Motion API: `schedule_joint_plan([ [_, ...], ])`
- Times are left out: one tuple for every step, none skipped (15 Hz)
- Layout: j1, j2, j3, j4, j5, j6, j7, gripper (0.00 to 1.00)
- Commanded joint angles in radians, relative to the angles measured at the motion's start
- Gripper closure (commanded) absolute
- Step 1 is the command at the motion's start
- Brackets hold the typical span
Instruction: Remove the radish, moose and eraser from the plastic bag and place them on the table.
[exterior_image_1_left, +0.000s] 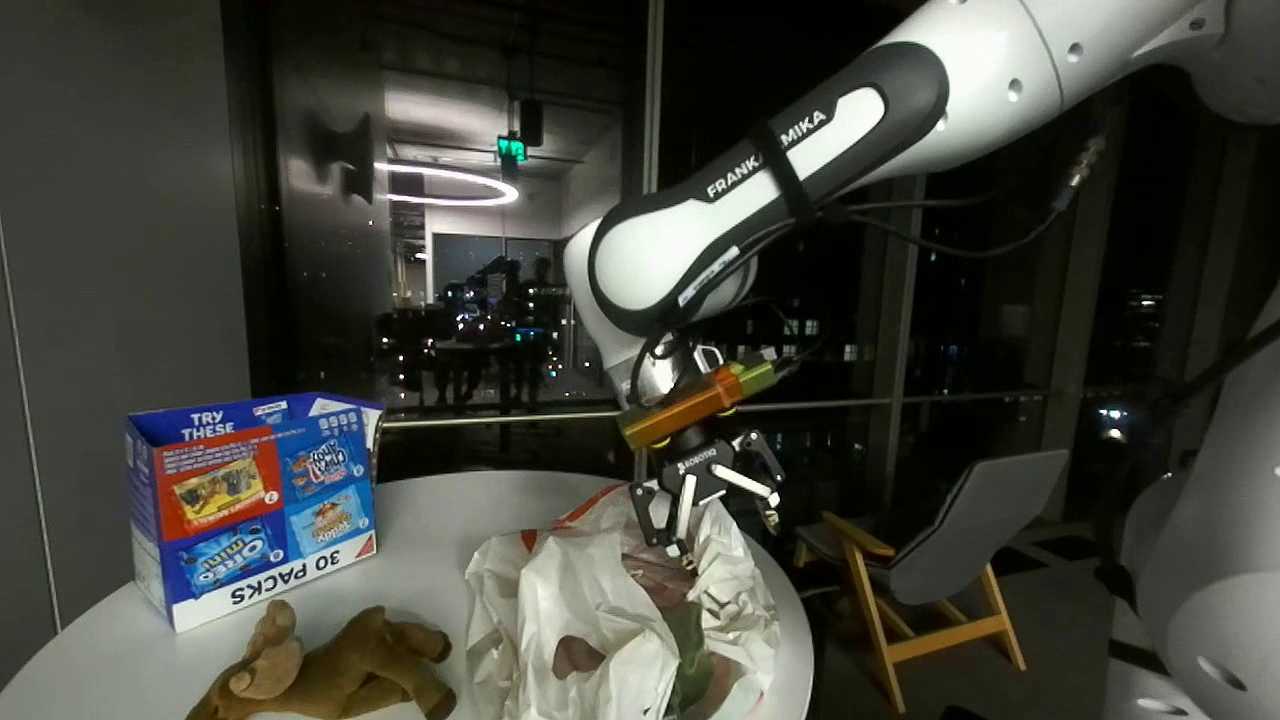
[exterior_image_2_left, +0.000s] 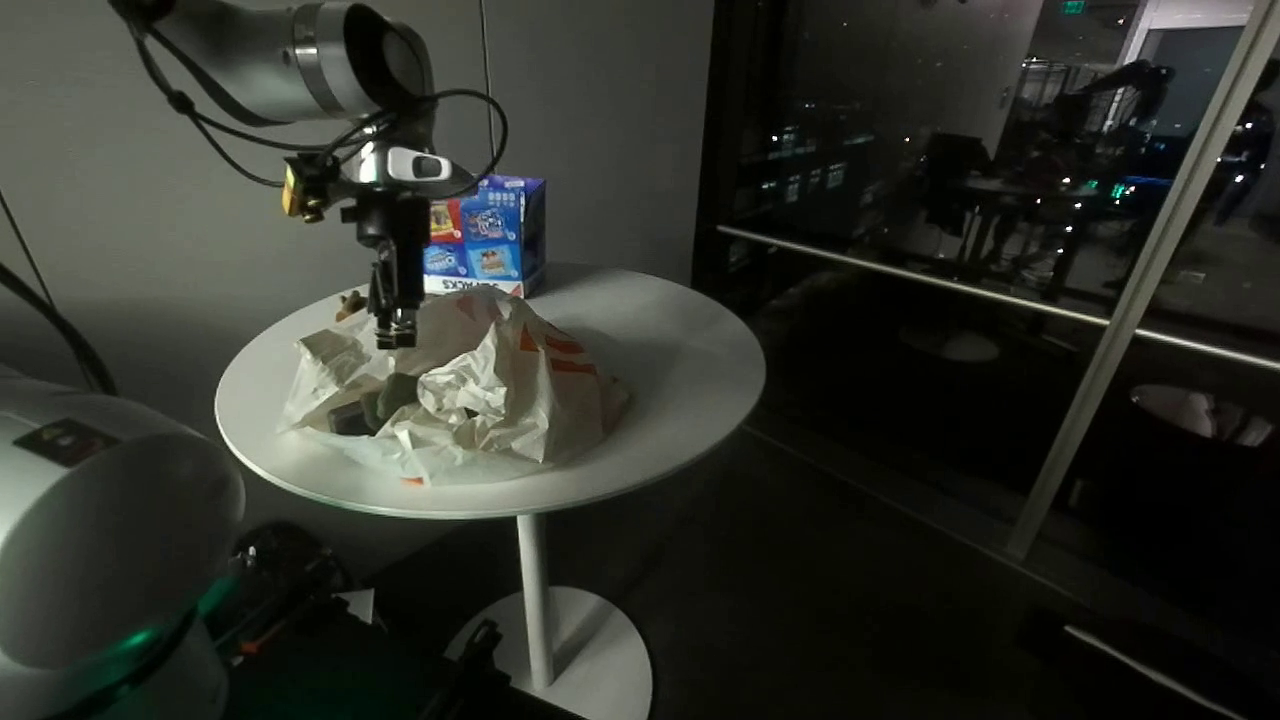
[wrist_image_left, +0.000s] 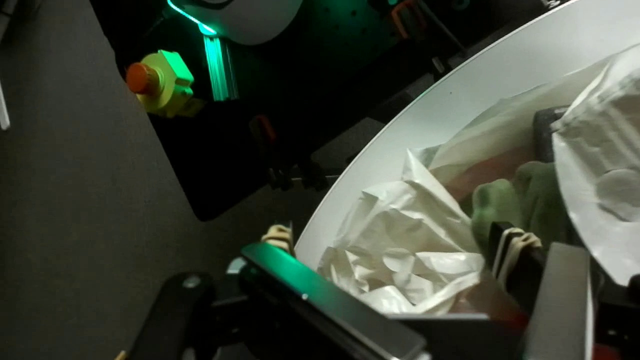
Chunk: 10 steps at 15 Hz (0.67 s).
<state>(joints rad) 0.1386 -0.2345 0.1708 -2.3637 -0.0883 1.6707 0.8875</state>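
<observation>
Curving close past the crumpled plastic bag (exterior_image_1_left: 545, 600) on the right, the edge of the white table (exterior_image_1_left: 435, 520) leaves only a narrow strip of top there in an exterior view; a broader stretch of top opens on the far side, between bag and snack box (exterior_image_1_left: 270, 500). The gripper (exterior_image_1_left: 727, 538) hangs low over the bag's open mouth, its two fingers spread wide and holding nothing; whether a fingertip touches the plastic I cannot tell. Below it, within the bag, lies the radish (wrist_image_left: 497, 202), green lobes showing with red beside them; the eraser (wrist_image_left: 544, 132), showing as a dark block, lies just beside those lobes, partly covered by plastic. The brown moose (exterior_image_1_left: 350, 662) lies on the tabletop, near and left, just beside the bag but well apart from the gripper. I count one moose, one radish, one eraser, one bag and one snack box, plus one chair (exterior_image_1_left: 980, 530) beyond the table's right edge.
</observation>
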Motion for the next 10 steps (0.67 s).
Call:
schedule_joint_plan([
  [-0.017,0.037,0.023,-0.056,-0.008,0.088,0.041,0.0],
  [-0.013,0.066,0.029,-0.056,-0.021,0.116,0.031,0.0],
  [-0.01,0.088,0.04,-0.054,-0.045,0.139,0.043,0.0],
  [-0.005,0.105,0.048,-0.05,-0.062,0.16,0.049,0.0],
  [0.0,0.115,0.058,-0.047,-0.089,0.184,0.072,0.0],
  [0.005,0.11,0.066,-0.051,-0.118,0.211,0.095,0.0],
  [0.01,0.104,0.07,-0.056,-0.138,0.232,0.111,0.0],
  [0.012,0.091,0.072,-0.064,-0.157,0.253,0.131,0.0],
  [0.014,0.08,0.073,-0.069,-0.17,0.271,0.146,0.0],
  [0.015,0.071,0.073,-0.071,-0.186,0.285,0.159,0.0],
])
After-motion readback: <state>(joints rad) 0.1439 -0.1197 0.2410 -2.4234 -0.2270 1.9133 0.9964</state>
